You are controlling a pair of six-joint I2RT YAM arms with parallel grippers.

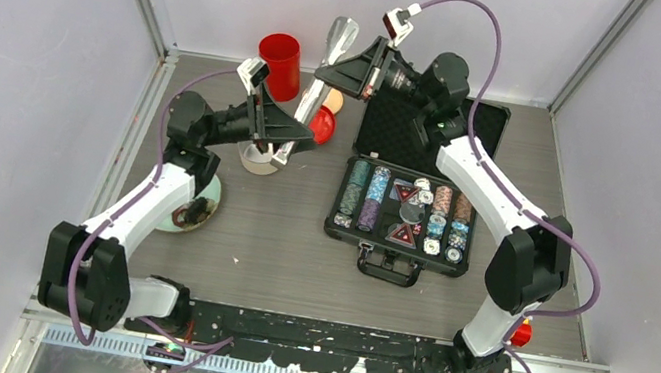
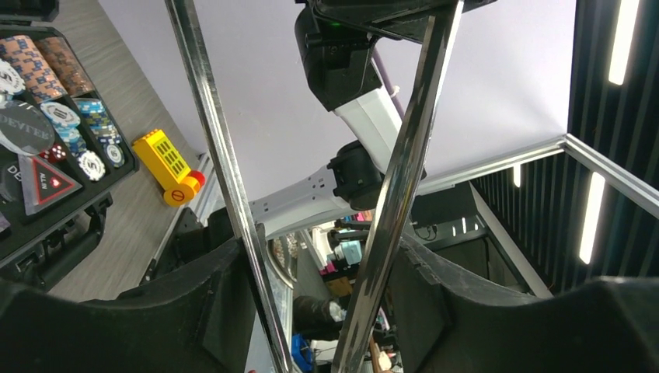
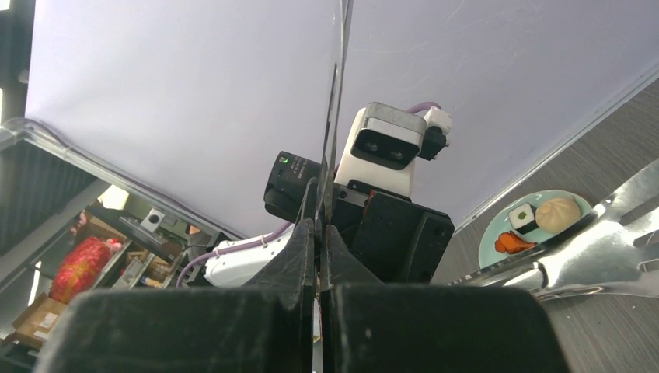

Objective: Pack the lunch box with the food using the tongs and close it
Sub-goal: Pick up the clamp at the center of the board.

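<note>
The silver tongs (image 1: 340, 38) are held up in the air between both arms, slanting from the back down toward the steel lunch box (image 1: 257, 162). My left gripper (image 1: 300, 131) (image 2: 322, 256) has both tong arms (image 2: 400, 179) between its fingers, and each finger touches one arm. My right gripper (image 1: 325, 72) (image 3: 320, 225) is shut on one thin tong arm (image 3: 336, 116), seen edge-on. The other tong arm's slotted head (image 3: 614, 233) shows at the right. The food, a beige bun (image 3: 563, 211), a white-and-black piece (image 3: 522, 217) and an orange piece (image 3: 509, 242), lies on a pale green plate (image 3: 489, 241).
The plate (image 1: 215, 196) is mostly hidden under my left arm. An open black case of poker chips (image 1: 409, 210) (image 2: 47, 140) fills the middle right. A red cup (image 1: 280, 57) stands at the back, with a red round thing (image 1: 322, 124) beside the tongs. A yellow toy (image 2: 171, 167) lies near the front edge.
</note>
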